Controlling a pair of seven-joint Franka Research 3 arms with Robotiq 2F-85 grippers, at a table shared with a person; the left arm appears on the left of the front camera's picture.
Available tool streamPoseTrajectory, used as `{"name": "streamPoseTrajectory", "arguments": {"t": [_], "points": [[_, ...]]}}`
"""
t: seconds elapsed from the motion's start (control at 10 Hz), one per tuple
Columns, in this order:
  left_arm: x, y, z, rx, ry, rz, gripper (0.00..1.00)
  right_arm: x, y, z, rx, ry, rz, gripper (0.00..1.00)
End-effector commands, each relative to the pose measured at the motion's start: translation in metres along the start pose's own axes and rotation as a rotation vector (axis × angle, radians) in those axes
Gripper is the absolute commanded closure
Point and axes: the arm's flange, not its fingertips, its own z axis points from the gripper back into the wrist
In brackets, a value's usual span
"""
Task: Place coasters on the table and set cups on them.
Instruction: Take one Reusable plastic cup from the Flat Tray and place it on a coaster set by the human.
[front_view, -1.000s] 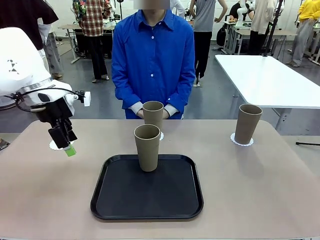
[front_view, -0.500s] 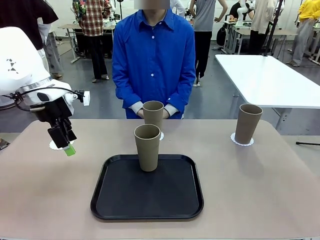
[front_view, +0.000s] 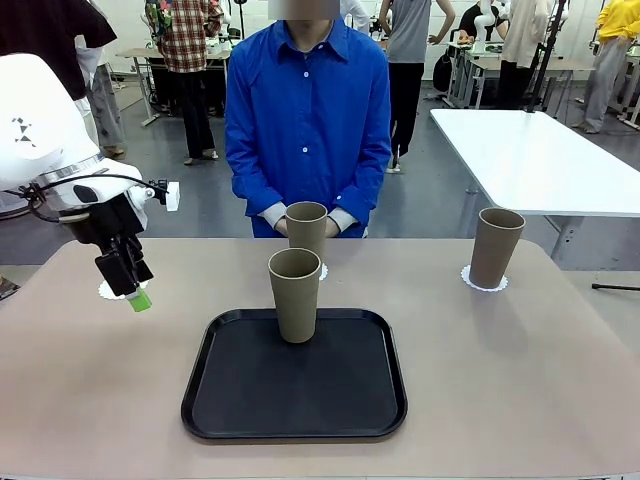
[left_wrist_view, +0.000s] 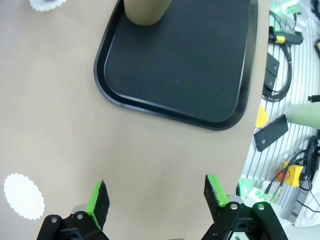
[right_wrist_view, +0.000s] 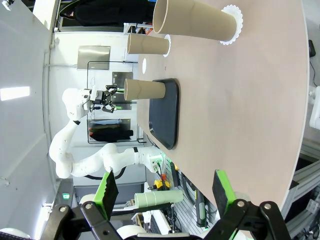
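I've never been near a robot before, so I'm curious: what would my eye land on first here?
A black tray lies mid-table with one tan cup standing at its far edge, in front of a person in a blue shirt. The middle cup and the right cup stand on white coasters. At the left, the left gripper hangs open above the table near a bare coaster.
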Motion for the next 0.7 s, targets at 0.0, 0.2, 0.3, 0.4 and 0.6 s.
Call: {"name": "streamPoseTrajectory", "arguments": {"t": [0.0, 0.2, 0.3, 0.4, 0.6], "points": [[0.024, 0.032, -0.004, -0.079, -0.156, -0.046, 0.0, 0.0, 0.001, 0.0, -0.002, 0.0, -0.007, 0.0], [0.043, 0.048, -0.018, -0.059, -0.23, -0.083, 0.0, 0.0, 0.001, 0.0, -0.002, 0.0, -0.007, 0.0], [0.055, 0.058, -0.028, -0.044, -0.219, -0.112, 0.0, 0.0, 0.001, 0.0, -0.002, 0.0, -0.007, 0.0], [0.059, 0.06, -0.034, -0.047, -0.209, -0.133, 0.0, 0.0, 0.001, 0.0, -0.002, 0.0, -0.007, 0.0], [0.059, 0.05, -0.034, -0.059, -0.21, -0.263, 0.0, 0.0, 0.001, 0.0, -0.002, 0.0, -0.007, 0.0]]}}
